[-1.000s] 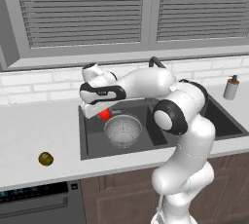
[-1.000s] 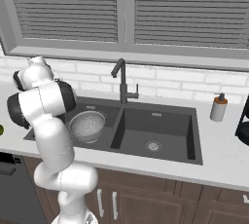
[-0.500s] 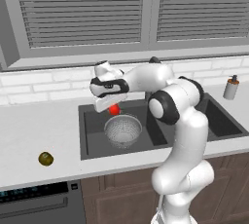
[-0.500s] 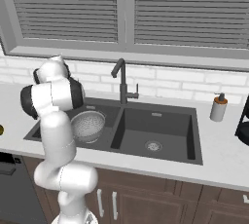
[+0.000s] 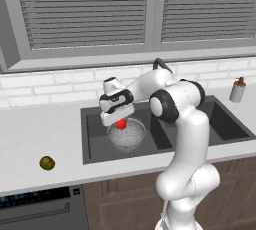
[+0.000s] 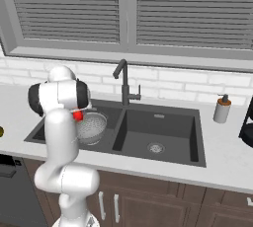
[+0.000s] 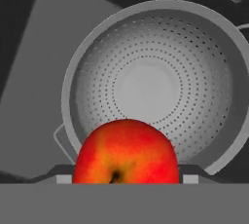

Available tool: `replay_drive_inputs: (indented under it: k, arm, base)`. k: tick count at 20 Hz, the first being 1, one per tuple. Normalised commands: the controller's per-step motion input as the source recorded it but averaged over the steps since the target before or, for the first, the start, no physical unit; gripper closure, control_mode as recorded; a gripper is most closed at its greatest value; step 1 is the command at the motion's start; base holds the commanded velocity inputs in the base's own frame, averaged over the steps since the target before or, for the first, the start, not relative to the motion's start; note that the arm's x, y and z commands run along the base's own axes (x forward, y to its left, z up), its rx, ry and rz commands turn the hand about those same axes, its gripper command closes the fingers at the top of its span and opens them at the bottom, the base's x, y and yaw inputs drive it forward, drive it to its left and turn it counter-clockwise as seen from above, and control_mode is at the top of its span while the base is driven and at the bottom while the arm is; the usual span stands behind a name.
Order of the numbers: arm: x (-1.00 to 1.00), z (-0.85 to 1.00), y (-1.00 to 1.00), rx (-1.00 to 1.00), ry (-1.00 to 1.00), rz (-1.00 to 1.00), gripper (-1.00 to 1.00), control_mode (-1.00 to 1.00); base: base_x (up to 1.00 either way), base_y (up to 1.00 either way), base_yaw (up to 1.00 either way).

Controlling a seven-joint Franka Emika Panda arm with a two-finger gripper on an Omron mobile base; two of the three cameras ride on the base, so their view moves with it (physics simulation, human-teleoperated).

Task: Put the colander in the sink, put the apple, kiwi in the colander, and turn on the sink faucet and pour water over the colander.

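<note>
Glossy round apple (image 7: 126,152) over perforated colander (image 7: 151,84)

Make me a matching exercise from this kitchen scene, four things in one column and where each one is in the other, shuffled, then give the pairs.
Things:
1. shiny red apple
2. dull olive-brown kiwi
3. round silver perforated colander
4. grey soap dispenser bottle

Places:
A. on the counter right of the dark grey sink
B. in the sink's left basin
C. between the gripper fingers, above the colander
D. on the counter left of the sink

Pairs: 1-C, 2-D, 3-B, 4-A
</note>
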Motion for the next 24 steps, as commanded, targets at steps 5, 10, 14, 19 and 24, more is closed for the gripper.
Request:
replay_drive_inputs:
  k: [5,10,14,19,24]
  arm:
    - [0.21,-0.74,-0.19,0.01,-0.04,0.0,1.0,-1.0]
    - [0.23,-0.7,-0.13,0.03,-0.03,0.0,1.0,-1.0]
    - [0.21,-0.5,0.0,0.09,-0.06,0.0,1.0,-1.0]
    - [0.37,-0.24,0.0,0.1,-0.06,0.0,1.0,-1.0]
    - [0.42,-0.19,-0.1,0.04,0.0,0.0,1.0,-1.0]
  base:
    - [0.0,0.0,0.0]
    - [0.0,0.0,0.0]
    - [0.0,0.0,0.0]
    - [0.0,0.0,0.0]
    - [0.0,0.0,0.0]
